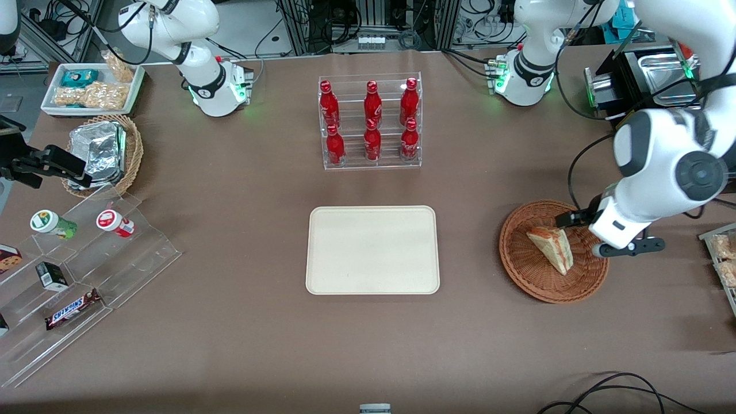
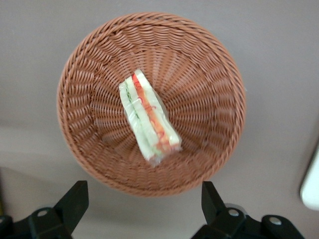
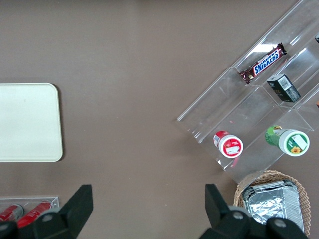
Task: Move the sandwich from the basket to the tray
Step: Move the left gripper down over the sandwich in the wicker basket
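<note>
The sandwich, a pale wedge with red and green filling in clear wrap, lies in the middle of the reddish-brown wicker basket toward the working arm's end of the table. The left wrist view looks straight down on the sandwich inside the basket. My left gripper hangs above the basket's rim, apart from the sandwich. It is open wide, with nothing between its black fingers. The cream tray lies bare at the table's middle, beside the basket; the right wrist view shows the tray too.
A clear rack of red bottles stands farther from the camera than the tray. Toward the parked arm's end are a stepped acrylic stand with snacks, a tan basket of foil packs and a white snack tray. Snack packets lie beside the basket.
</note>
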{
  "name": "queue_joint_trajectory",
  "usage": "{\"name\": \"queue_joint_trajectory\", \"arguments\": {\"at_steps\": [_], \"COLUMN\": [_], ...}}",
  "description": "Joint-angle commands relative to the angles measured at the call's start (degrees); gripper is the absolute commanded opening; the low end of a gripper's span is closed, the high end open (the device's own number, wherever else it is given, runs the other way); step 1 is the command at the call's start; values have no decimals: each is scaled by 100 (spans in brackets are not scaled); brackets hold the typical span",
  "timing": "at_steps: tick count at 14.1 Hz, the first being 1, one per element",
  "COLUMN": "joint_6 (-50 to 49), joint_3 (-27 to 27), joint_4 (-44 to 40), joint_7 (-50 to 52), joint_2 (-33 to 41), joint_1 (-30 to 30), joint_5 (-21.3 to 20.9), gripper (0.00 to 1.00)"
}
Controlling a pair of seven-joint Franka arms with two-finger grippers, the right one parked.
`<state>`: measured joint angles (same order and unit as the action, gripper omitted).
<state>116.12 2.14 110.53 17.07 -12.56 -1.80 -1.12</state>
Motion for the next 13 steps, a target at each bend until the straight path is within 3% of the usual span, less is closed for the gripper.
{"name": "queue_joint_trajectory", "arguments": {"at_steps": [1, 4, 7, 8, 9, 10, 11, 13], "joint_6": [375, 841, 991, 974, 913, 817, 659, 63], "joint_3": [41, 41, 41, 41, 41, 41, 41, 41], "joint_4": [92, 92, 47, 65, 91, 91, 48, -275], "joint_7": [1967, 3150, 3452, 3504, 3696, 3785, 3751, 3724], "joint_2": [-237, -615, -1037, -1090, -1125, -1187, -1179, -1117], "joint_1": [39, 39, 57, 57, 57, 48, 39, 39], "joint_5": [-3, -3, 41, 59, 50, 42, 33, -20], "gripper": [100, 100, 100, 88, 55, 29, 14, 9]}}
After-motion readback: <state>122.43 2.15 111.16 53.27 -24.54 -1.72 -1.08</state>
